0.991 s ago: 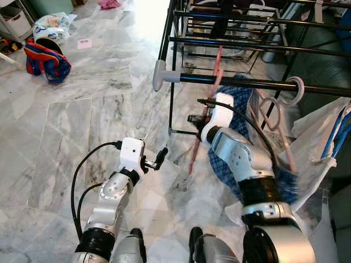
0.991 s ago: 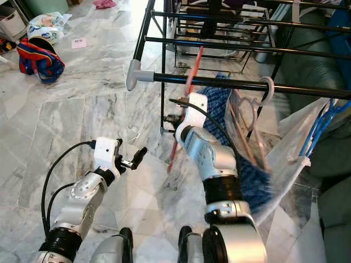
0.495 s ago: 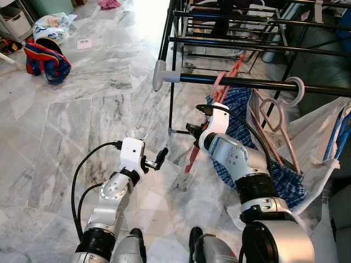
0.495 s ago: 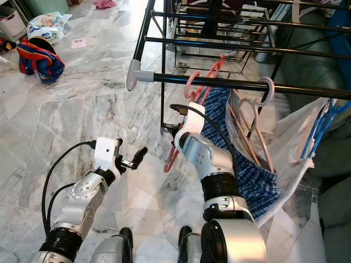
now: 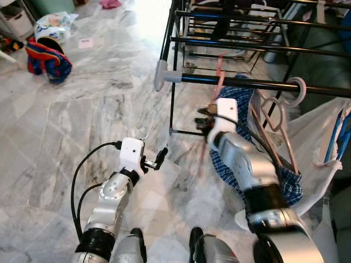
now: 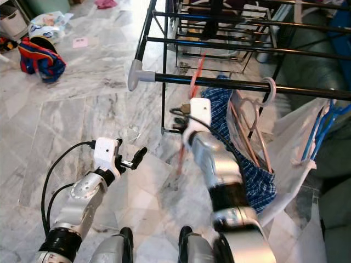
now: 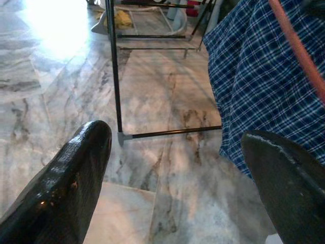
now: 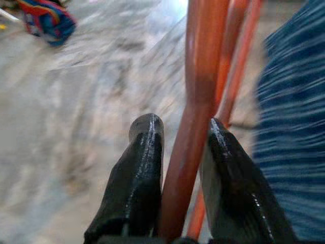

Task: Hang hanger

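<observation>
The hanging step is in hand: a red hanger is gripped by the right gripper, whose two black fingers are closed tightly on one of its thin bars. The hanger is held up just below the front black rail of the drying rack, with its upper end seen reaching up against that rail; whether the hook is already over the rail cannot be told, as this part is blurred. A blue checked cloth is draped just behind the hanger, and a pale hanger is already hung further along the same rail. The left gripper is held low over the marble floor, near the rack's foot, with its fingers spread wide and nothing between them. For the next move, it is judged that the hook must be seated squarely over the rail and the grip eased only once the weight is carried there.
</observation>
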